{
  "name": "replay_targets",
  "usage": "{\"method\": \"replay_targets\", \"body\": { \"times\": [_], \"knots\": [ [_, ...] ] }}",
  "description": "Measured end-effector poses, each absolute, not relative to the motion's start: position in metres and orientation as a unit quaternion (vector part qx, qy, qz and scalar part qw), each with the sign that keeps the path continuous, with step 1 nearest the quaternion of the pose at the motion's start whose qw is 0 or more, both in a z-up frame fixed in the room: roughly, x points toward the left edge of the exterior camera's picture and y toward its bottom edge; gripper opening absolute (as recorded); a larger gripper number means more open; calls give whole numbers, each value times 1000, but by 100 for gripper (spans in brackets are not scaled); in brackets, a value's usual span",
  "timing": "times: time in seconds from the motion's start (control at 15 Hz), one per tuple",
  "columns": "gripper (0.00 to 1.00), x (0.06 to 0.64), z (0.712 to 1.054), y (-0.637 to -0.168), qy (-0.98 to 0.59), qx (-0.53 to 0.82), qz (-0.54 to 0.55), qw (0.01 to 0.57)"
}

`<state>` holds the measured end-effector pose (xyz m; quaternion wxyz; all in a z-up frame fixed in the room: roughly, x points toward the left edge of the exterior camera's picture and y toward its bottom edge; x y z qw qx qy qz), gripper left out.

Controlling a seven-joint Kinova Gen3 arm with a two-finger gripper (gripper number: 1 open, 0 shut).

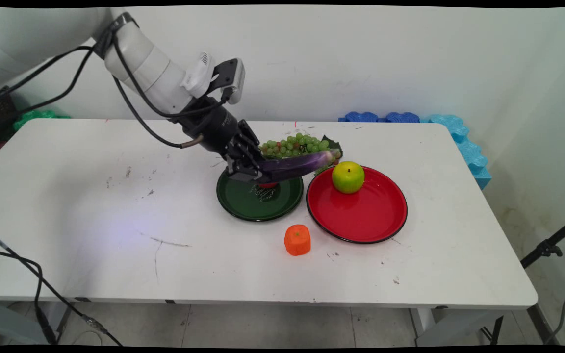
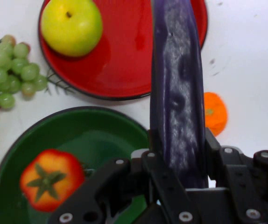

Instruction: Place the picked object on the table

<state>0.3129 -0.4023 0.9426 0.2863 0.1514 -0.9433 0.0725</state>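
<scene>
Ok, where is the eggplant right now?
The eggplant is clamped in the gripper, held off the table above the green plate, its tip reaching toward the apple with the grapes just behind it.

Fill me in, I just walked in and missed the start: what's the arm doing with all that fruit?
The gripper is shut on a long purple eggplant, held above the green plate, where a red tomato lies. A green apple sits on the red plate beside it. Green grapes lie behind the plates, and a small orange fruit sits on the table in front.
</scene>
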Motion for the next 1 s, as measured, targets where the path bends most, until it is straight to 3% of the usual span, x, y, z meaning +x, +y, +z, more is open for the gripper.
{"method": "replay_targets", "body": {
  "times": [0.47, 1.0],
  "knots": [
    [0, 292, 942, -366, -945, 143, 60, 287],
    [0, 265, 902, -327, -952, 148, 33, 266]
  ]
}}
